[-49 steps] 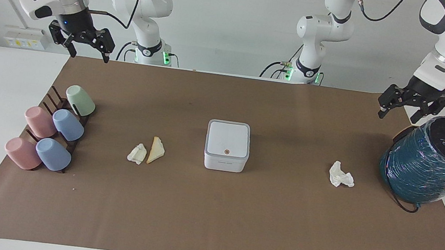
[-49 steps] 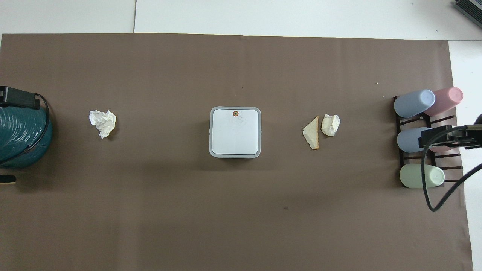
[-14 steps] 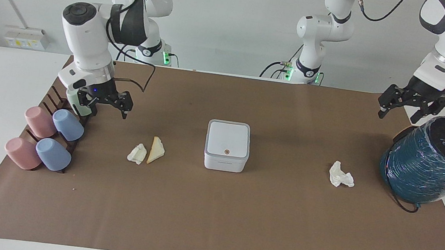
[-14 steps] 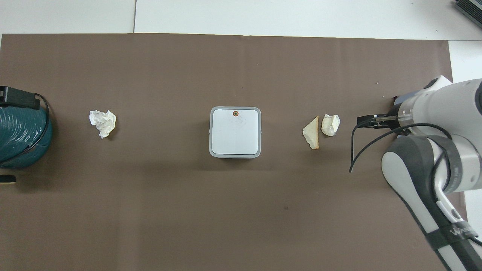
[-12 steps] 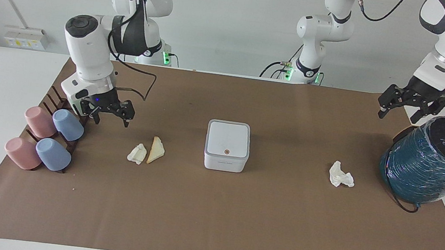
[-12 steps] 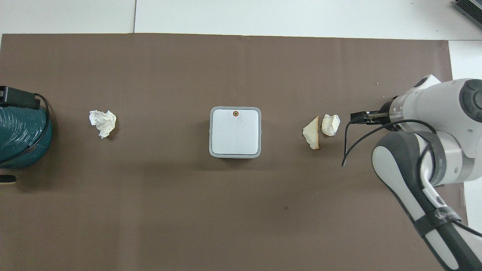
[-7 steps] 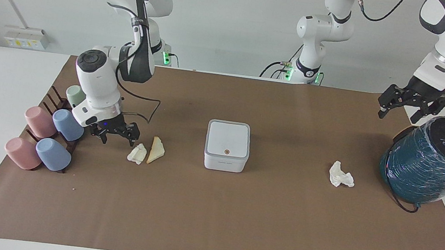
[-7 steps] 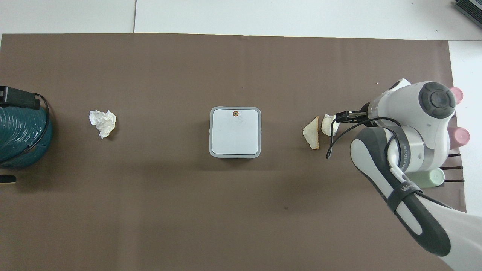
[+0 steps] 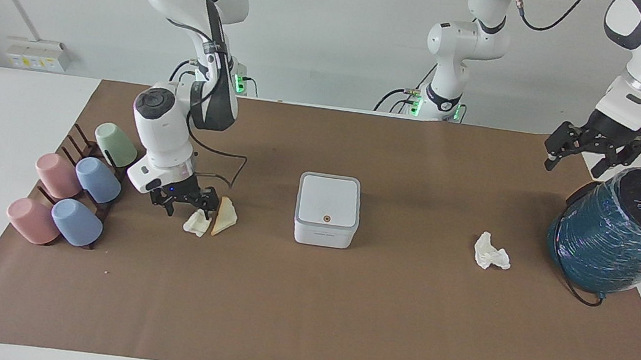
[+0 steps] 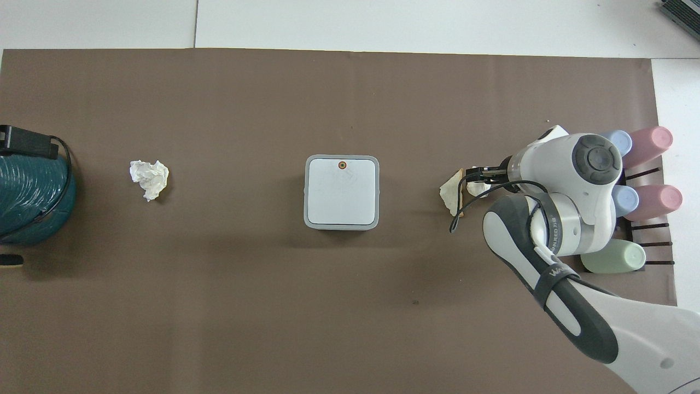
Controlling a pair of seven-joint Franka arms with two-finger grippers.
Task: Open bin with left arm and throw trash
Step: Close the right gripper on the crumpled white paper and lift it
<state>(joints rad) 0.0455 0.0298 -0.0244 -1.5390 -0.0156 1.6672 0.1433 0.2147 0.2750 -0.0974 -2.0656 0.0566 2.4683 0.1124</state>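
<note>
Since the earlier frames the right arm has swung down from high over the cup end of the table, and its right gripper [image 9: 188, 207] now sits low over the paper wad [image 9: 197, 222] that lies beside the bread wedge [image 9: 225, 216]. Nothing else has shifted.

Jaws spread, nothing between them yet. Facing view: the wad lies just below the fingertips and slightly toward the table's middle; contact cannot be told. The wedge lies just past the wad on the bin's side, close to touching it, its long axis running roughly toward and away from the robots. In the overhead view the gripper's tips cover most of this wad [image 10: 477, 187].

The bin [image 9: 328, 209] stands mid-table with its lid down, well apart from the jaws, past the wedge. The second wad [image 9: 491, 252] lies toward the left arm's end, between the bin and the teal-wrapped cylinder [image 9: 623, 235].

The left gripper [image 9: 593, 151] waits, raised over the mat's edge by the cylinder, fingers parted, holding nothing.

Judgement: the right arm is plainly the nearer one for this wad; a short drop straight down should bracket it, but the wedge may get nudged. The lid is not yet opened.
</note>
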